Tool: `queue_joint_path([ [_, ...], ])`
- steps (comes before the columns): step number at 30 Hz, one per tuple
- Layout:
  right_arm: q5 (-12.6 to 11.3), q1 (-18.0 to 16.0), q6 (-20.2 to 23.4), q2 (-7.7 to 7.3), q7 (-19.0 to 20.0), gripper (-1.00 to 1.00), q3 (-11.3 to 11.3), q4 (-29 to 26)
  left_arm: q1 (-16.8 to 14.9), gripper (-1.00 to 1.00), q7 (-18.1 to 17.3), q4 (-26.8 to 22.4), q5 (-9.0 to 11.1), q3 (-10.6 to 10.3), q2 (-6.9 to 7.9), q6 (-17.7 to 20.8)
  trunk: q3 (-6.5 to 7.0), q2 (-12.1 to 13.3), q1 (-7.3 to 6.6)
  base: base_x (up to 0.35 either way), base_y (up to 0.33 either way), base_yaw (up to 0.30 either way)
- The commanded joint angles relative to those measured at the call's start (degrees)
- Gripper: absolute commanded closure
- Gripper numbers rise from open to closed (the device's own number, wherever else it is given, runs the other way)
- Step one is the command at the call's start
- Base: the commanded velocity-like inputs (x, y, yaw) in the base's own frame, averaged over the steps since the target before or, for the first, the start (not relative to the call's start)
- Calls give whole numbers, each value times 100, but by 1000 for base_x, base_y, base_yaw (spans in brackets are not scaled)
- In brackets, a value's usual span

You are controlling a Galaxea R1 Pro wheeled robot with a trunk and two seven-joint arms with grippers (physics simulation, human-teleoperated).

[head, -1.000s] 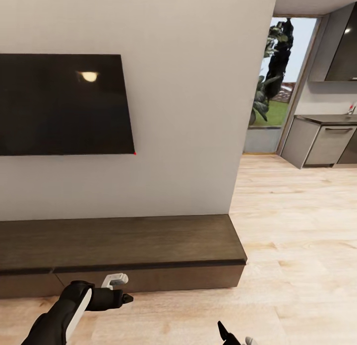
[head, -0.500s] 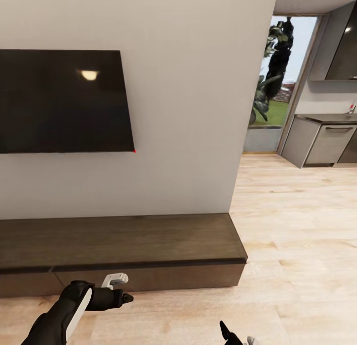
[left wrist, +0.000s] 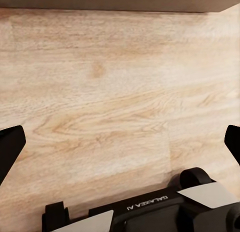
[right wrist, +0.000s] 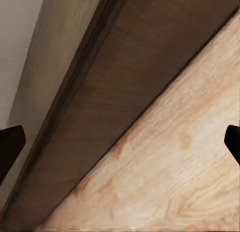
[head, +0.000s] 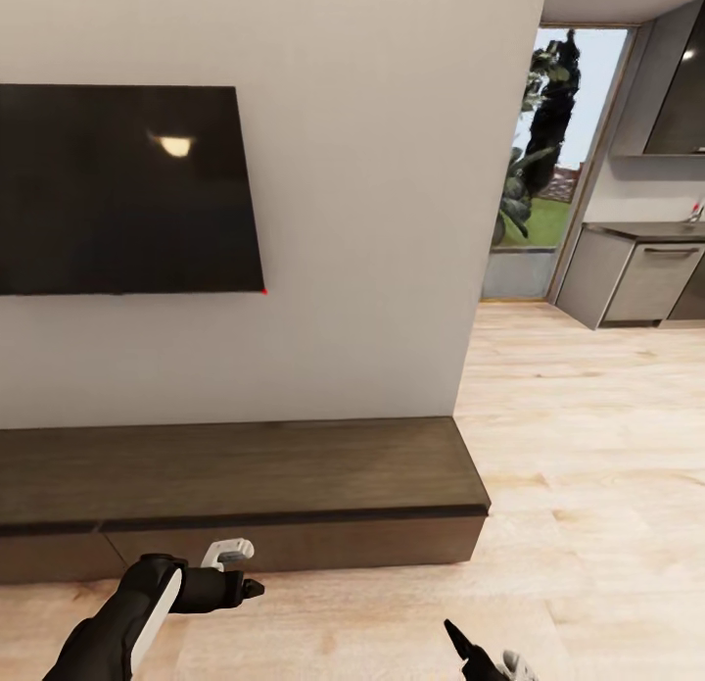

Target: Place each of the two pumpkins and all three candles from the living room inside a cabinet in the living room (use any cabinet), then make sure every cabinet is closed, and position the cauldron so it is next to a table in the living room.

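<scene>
Cabinet (head: pixel 245 490): one unit, just ahead of my left gripper (head: pixel 245 589), fronts flush, its left end cut off. Left gripper (left wrist: pixel 120 142) spread wide, holding nothing, over bare floor (left wrist: pixel 115 92). Right gripper (head: pixel 460 642) mostly out of frame; fingers (right wrist: pixel 10 147) wide apart, cabinet front (right wrist: pixel 125 92) ahead.

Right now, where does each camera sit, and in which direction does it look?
Head view: up on the head, facing the wall, TV and cabinet; left gripper and right gripper show.
Left wrist view: by that gripper, facing the floor; fingertips at the edges.
Right wrist view: facing the cabinet front; dark fingertips.
Both wrist views share the floor and cabinet.
</scene>
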Motion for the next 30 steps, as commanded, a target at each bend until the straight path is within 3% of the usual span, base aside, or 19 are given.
queue_joint_path([
  [1,-47,-4,133,-45,360,-100,1,4,-2,-100,21,-4,56,-7,3,40,-24,-45,22,0,0,0],
  [4,-98,-4,301,-119,985,-100,-1,36,-1,-100,19,-4,56,-9,2,38,-78,-165,88,0,0,0],
  [7,-117,-4,342,-178,1237,-100,-2,60,-1,-100,18,-4,56,-7,2,38,-132,-285,154,0,0,0],
  [16,-128,-4,246,-202,1320,-100,-14,69,-1,-100,10,-4,56,-13,4,44,-293,-646,352,0,0,0],
  [23,-116,-4,120,-177,1308,-100,-384,73,-1,-100,-5,-4,57,-15,2,57,-419,-927,506,0,0,0],
  [30,-54,-3,-203,-165,1267,-100,-436,33,-1,-100,-345,-4,294,-35,-11,303,-545,-1208,659,0,0,0],
])
